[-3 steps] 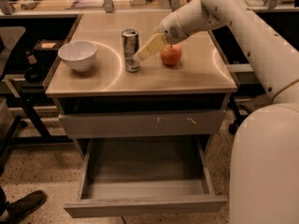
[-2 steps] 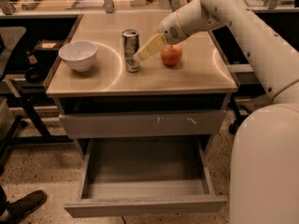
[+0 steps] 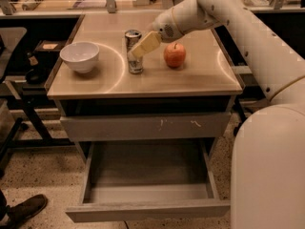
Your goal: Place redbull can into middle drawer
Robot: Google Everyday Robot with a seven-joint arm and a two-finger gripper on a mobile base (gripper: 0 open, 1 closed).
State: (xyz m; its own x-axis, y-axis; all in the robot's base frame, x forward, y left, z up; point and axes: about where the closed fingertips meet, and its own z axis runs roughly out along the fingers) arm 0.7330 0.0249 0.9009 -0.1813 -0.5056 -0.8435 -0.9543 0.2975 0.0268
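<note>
The redbull can stands upright on the tan tabletop, left of the red apple. My gripper reaches in from the right on the white arm and overlaps the can's upper right side in the camera view. The can's base rests on the table. Below, the middle drawer is pulled out toward the camera, its grey floor bare.
A white bowl sits at the table's left. A closed grey drawer front with white scratch marks lies just above the open drawer. My white base fills the right side. A shoe shows at the bottom left.
My gripper has shifted slightly left, from just beside the can to overlapping it. The can, apple and bowl have not moved.
</note>
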